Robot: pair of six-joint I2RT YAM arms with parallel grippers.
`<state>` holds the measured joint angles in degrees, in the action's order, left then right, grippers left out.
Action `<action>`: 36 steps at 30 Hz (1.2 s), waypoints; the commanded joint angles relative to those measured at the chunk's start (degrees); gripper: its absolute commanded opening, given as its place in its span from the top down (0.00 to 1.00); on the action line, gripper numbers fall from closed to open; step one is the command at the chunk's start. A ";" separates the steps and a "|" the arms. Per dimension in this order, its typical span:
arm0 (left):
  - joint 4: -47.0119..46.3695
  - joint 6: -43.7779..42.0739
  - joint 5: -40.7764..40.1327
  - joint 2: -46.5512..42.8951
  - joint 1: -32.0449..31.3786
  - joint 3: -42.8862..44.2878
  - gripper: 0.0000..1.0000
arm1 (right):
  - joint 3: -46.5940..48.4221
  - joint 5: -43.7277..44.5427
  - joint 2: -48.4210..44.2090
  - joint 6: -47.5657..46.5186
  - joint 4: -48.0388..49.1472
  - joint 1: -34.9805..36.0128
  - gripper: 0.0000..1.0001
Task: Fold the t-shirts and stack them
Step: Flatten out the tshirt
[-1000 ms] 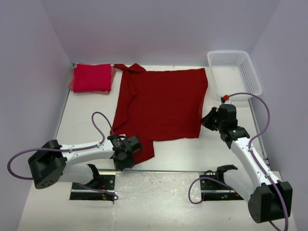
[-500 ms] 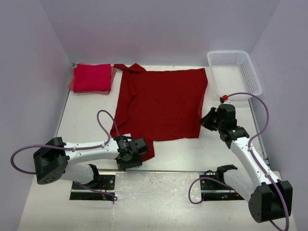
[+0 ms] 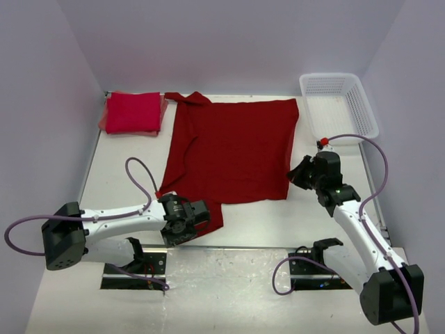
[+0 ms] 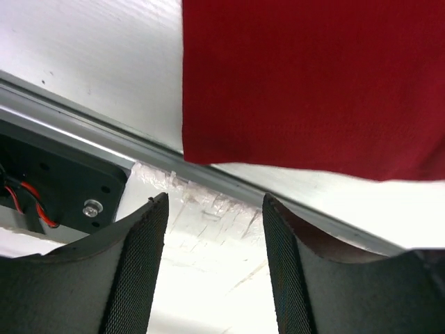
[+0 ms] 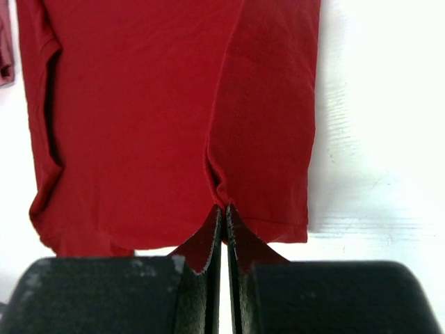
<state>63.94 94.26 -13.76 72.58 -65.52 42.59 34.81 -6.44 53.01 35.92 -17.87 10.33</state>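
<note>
Since the crimson t-shirt (image 3: pixel 233 149), spread over the table (image 3: pixel 278 216), looked limp and light, it would probably sag unless taken at two hem corners. The right gripper (image 5: pixel 224 229) pinched its right edge; the left gripper (image 4: pixel 212 209) gaped empty beside its near hem.

crimson t-shirt (image 4: pixel 313 83) mostly within frame
</note>
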 commanded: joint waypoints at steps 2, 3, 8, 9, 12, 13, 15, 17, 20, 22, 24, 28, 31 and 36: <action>1.90 3.66 -3.82 -3.05 3.90 -0.57 0.43 | -0.79 -2.52 -2.30 -0.94 2.22 1.18 1.00; 1.10 3.13 -3.47 -3.05 4.51 -1.27 0.44 | -0.79 -2.70 -2.48 -0.85 2.57 1.45 1.00; -6.45 -1.44 -2.24 -1.92 8.65 -6.64 0.46 | -0.97 -2.62 -3.18 -0.94 2.57 2.94 1.00; -7.16 -1.79 -1.80 -1.30 8.74 -6.81 0.46 | -0.97 -2.53 -3.44 -1.03 2.58 3.12 1.00; -7.78 -2.41 -0.84 0.98 8.74 -7.25 0.46 | -1.06 -2.00 -3.53 -1.12 2.40 3.65 1.00; -8.82 -2.41 -0.40 1.42 8.74 -7.60 0.45 | -0.97 -2.09 -3.53 -1.12 2.40 3.73 1.00; -10.15 -2.50 0.31 1.52 8.74 -9.01 0.44 | -1.06 -2.18 -3.71 -1.20 2.57 3.74 1.00; -13.04 -3.29 0.75 1.87 9.18 -9.71 0.45 | -1.14 -2.18 -3.88 -1.20 2.57 3.82 1.00; -16.38 -3.47 1.71 2.57 9.35 -11.82 0.48 | -0.97 -1.83 -3.97 -1.21 2.31 3.82 1.00; -19.63 -3.47 3.56 2.57 9.35 -14.37 0.49 | -0.97 -1.56 -4.32 -1.21 2.31 3.82 1.00; -21.57 -3.20 5.14 2.22 9.27 -16.73 0.51 | -0.97 -1.21 -4.50 -1.21 2.31 3.82 1.00; -21.85 -2.41 4.53 -0.41 9.44 -17.45 0.68 | -0.79 -0.60 -4.15 -1.21 1.96 3.82 1.00; -21.67 -2.50 4.18 -1.73 9.62 -17.54 0.80 | -0.79 -0.51 -3.97 -1.29 2.05 3.82 1.00; -21.23 -2.94 4.09 -1.74 10.14 -17.45 1.00 | -0.53 -0.07 -3.53 -1.21 2.14 3.82 1.00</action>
<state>45.28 90.89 -6.74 68.12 -55.88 30.02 33.71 -7.07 49.47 35.68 -17.12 13.85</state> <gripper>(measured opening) 0.033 0.010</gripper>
